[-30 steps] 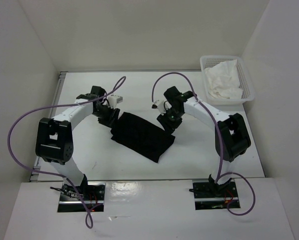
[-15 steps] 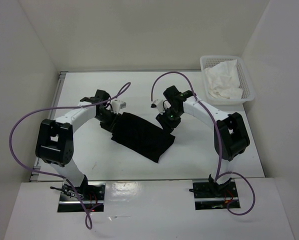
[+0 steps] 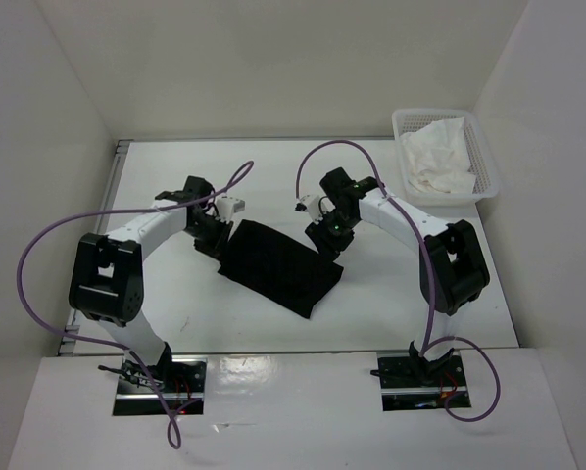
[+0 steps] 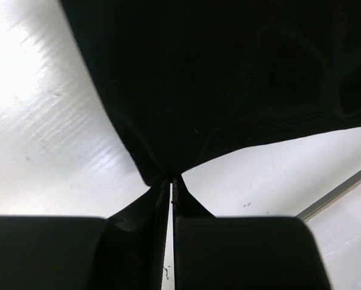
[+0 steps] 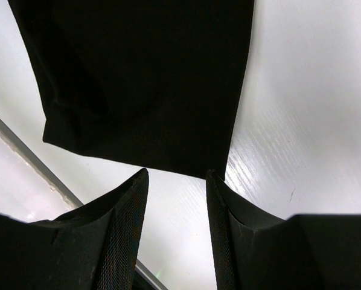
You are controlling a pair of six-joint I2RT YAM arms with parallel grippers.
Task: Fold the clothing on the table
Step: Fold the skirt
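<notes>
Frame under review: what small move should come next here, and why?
Probably ease the right gripper forward and close it on the clothing: its fingers stand open just short of the edge, while the left gripper pinches a corner.

Top view: bright, even, diffuse light from above. The white table (image 3: 371, 304) and walls (image 3: 273, 69) are nearly washed out. The arms (image 3: 141, 227) throw only faint, soft shadows. The clothing (image 3: 273, 264) reads flat black, its folds barely visible.

Left wrist view: streaky glare on the table at upper left. The left gripper (image 4: 170, 179) is near the lens, dark and soft.

Right wrist view: sharper. The right gripper (image 5: 177, 175) shows a mesh texture.
</notes>
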